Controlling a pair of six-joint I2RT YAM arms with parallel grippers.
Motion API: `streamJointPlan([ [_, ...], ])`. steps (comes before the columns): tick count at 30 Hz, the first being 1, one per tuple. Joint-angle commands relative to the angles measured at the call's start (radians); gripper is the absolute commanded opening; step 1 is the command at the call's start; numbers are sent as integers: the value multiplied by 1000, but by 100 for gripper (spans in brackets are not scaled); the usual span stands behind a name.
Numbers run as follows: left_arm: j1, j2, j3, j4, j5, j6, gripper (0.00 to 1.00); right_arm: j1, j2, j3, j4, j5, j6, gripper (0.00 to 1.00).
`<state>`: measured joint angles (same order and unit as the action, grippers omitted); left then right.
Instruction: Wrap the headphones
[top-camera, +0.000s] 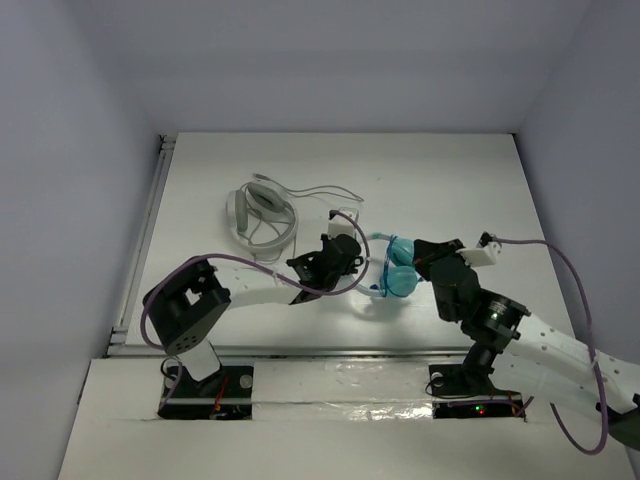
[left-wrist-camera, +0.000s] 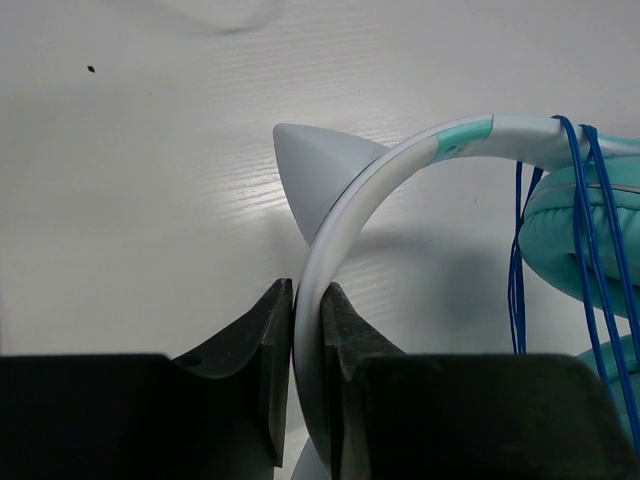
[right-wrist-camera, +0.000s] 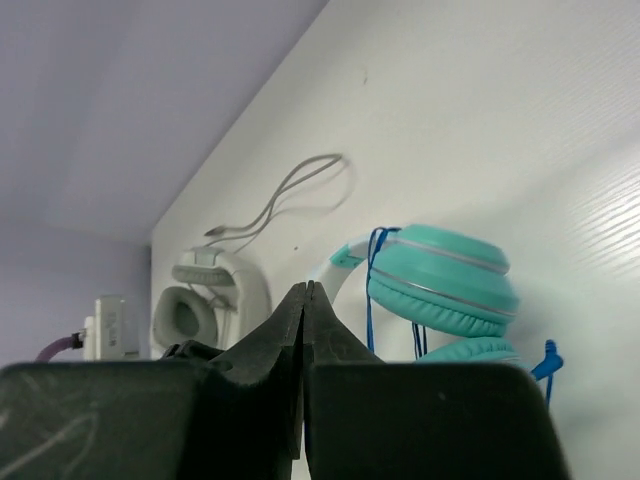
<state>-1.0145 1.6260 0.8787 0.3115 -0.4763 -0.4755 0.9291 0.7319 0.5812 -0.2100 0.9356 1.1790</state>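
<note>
The headphones (top-camera: 400, 275) lie at mid-table, their two teal ear cups stacked. My left gripper (top-camera: 350, 258) is shut on their thin white headband (left-wrist-camera: 340, 220), just below a white cat-ear point (left-wrist-camera: 310, 170); the pinch shows in the left wrist view (left-wrist-camera: 307, 300). The thin blue cord (left-wrist-camera: 580, 200) is looped several times over the headband beside the upper ear cup (left-wrist-camera: 590, 240). My right gripper (top-camera: 420, 255) sits right of the cups, its jaws shut tip to tip (right-wrist-camera: 307, 290). No cord shows between them. The cups (right-wrist-camera: 445, 280) and cord (right-wrist-camera: 371, 290) lie just beyond.
A second, white pair of headphones (top-camera: 262, 212) with a thin white cable (top-camera: 325, 190) lies at the back left, and shows in the right wrist view (right-wrist-camera: 210, 295). Pale walls close in the table on three sides. Purple robot cables arc over both arms.
</note>
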Motion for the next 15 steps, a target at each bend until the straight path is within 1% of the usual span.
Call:
streamJointPlan([
  [1,-6,53,71,78,30,-11,0,-4,-83,42,-135,126,-102,0],
  [5,-6,97,91,80,30,-11,1,-4,-173,45,-212,126,-136,2],
  [6,-6,103,92,83,28,-11,7,-4,-190,46,-226,124,-140,3],
  [8,-6,113,94,83,21,-9,14,-4,-235,57,-268,121,-148,4],
  [9,-6,113,95,81,18,-9,22,-4,-249,63,-278,120,-153,5],
  [11,-6,95,95,75,12,0,32,-4,-284,80,-285,108,-194,9],
  [12,-6,81,91,74,-1,3,43,-4,-292,91,-290,105,-211,11],
  [13,-6,43,89,66,-11,6,49,-4,-298,103,-296,101,-235,15],
  [14,-6,20,88,60,-22,18,54,-4,-308,118,-308,95,-231,16],
  [15,-6,-38,88,37,-53,23,68,-4,-316,141,-286,54,-299,25],
])
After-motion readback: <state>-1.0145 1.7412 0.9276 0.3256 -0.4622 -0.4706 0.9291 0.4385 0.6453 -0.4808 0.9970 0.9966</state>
